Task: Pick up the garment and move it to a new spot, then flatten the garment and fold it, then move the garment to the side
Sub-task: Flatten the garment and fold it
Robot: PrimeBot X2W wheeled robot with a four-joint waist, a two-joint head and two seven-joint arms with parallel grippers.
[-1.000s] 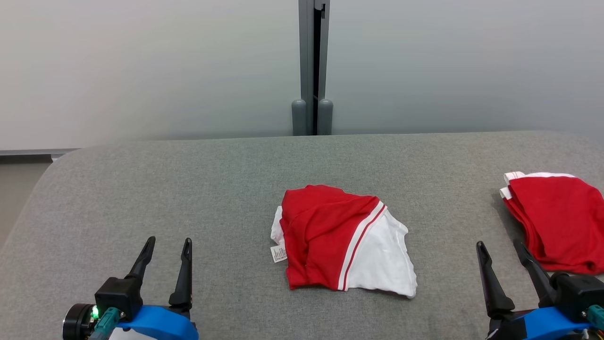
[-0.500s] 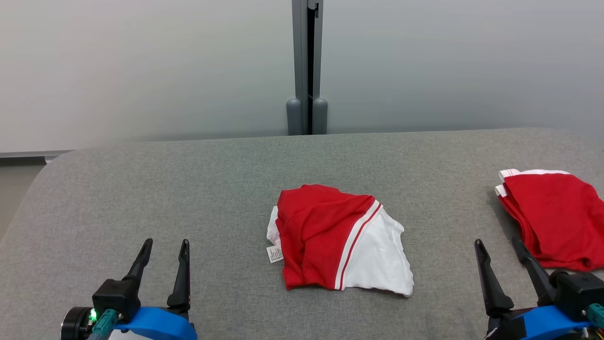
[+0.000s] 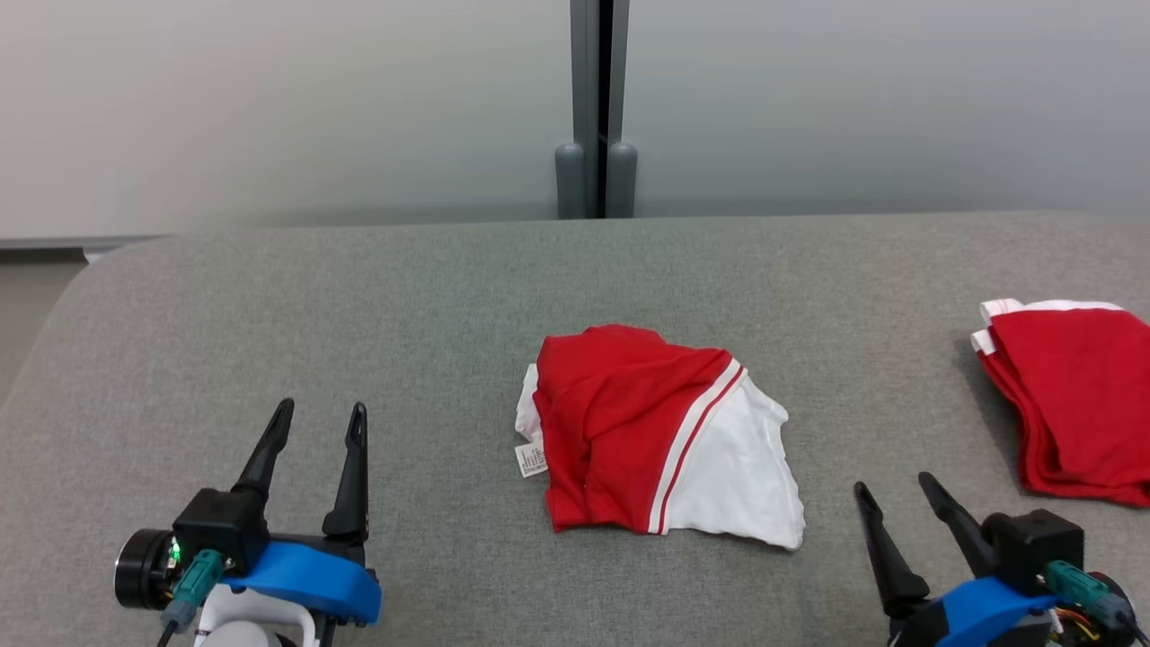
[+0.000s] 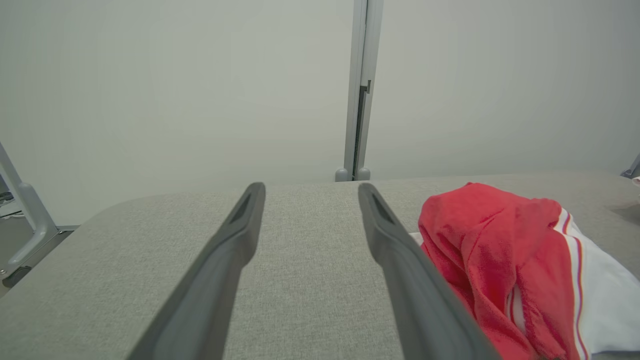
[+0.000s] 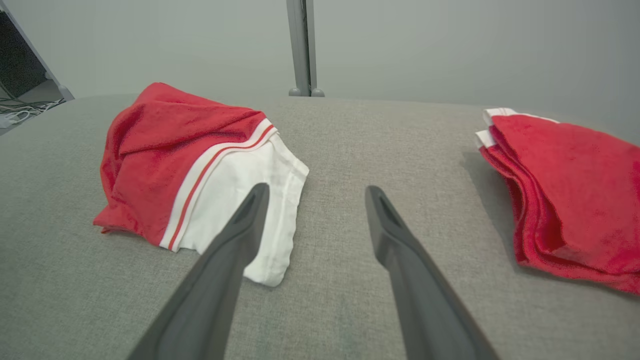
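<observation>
a grey woven-fabric table top (image 3: 359, 296) with rounded corners spans the scene. on its far right lies a folded stack of red cloth (image 3: 1078, 404), several layers deep, with white hems showing at the stack's far left corner; its right side runs off the head view. behind the table's far edge stand pale grey wall panels (image 3: 269, 108), split in the middle by a darker grey upright post (image 3: 584, 81) with two rounded grey caps (image 3: 570, 180) at its foot. off the left end a grey metal frame leg (image 4: 27, 220) slants down, and loose cables (image 5: 20, 116) lie beyond the far left corner.
</observation>
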